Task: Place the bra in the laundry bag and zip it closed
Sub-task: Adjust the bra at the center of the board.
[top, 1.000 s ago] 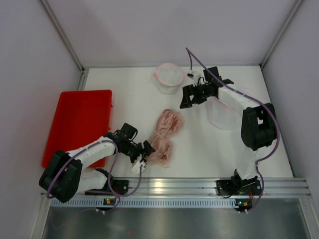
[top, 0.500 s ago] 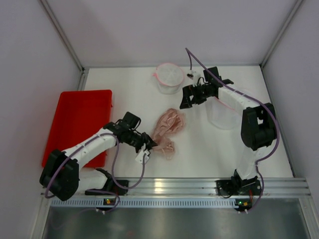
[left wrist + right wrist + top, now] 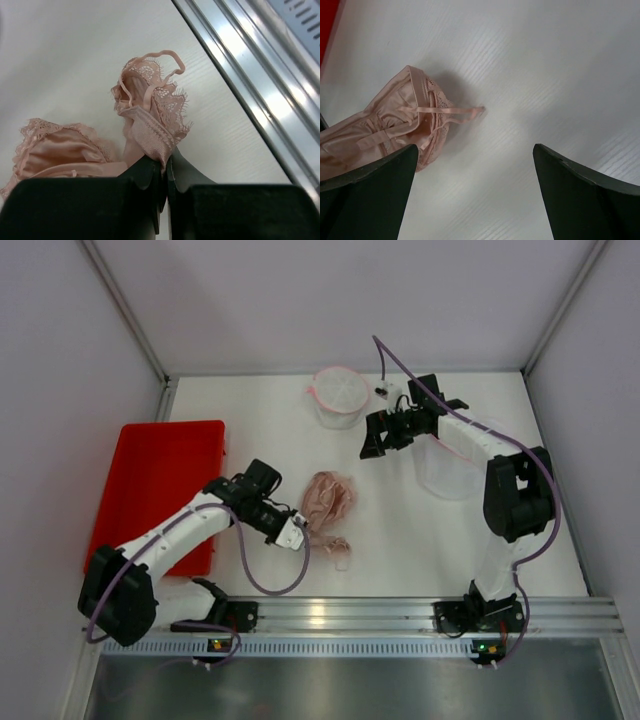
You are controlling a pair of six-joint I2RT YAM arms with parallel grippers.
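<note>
Pale pink bra [image 3: 330, 502], glossy cups and scalloped lace edging, against a plain white desk [image 3: 270, 435]. The tray [image 3: 160, 480] is solid bright red, and the fingers [image 3: 90, 210] are matte black.

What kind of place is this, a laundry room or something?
Probably a robotics lab test cell, not a laundry: a left arm and right arm bolted by an aluminium rail on a white table boxed in by plain panels, with a pink bra and laundry bag as props.
</note>
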